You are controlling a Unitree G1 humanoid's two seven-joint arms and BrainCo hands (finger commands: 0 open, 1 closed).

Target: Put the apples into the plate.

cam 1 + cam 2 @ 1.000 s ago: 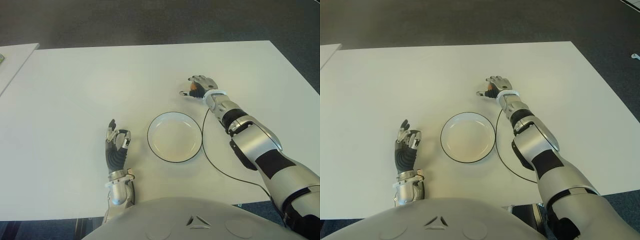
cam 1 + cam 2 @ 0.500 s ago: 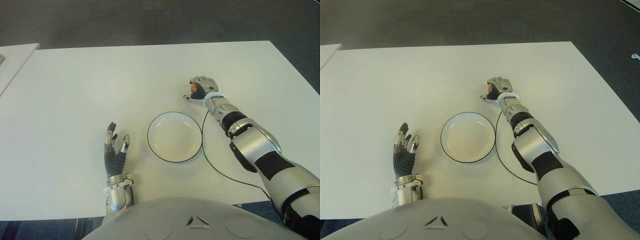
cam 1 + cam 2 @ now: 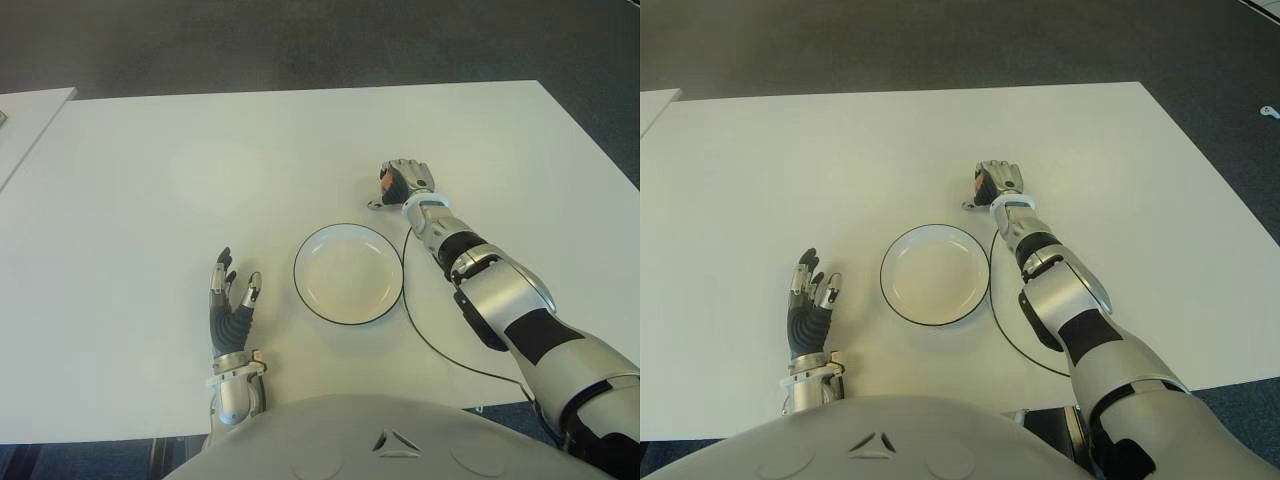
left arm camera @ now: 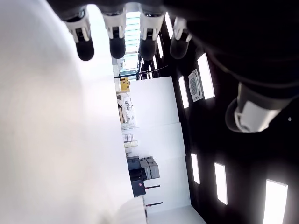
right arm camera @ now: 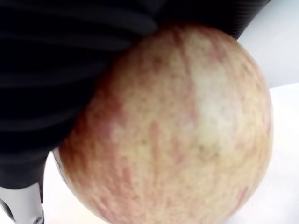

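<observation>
The right hand [image 3: 405, 180] is clenched around an apple [image 5: 173, 135], sitting at about one o'clock from the plate [image 3: 300, 262] and just beyond its rim. The plate holds nothing yet. The left hand [image 3: 231, 300], fingers spread and grasping nothing, shows at nine o'clock of the plate. If the grip is shallow, the apple could slip out during the carry and roll across the bench [image 3: 150, 180]. A cable [image 3: 425, 335] beside the plate could snag the arm.

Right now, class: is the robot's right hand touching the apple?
Touching. In the right wrist view the apple is pressed against the dark palm of the right hand, with no gap between them.
</observation>
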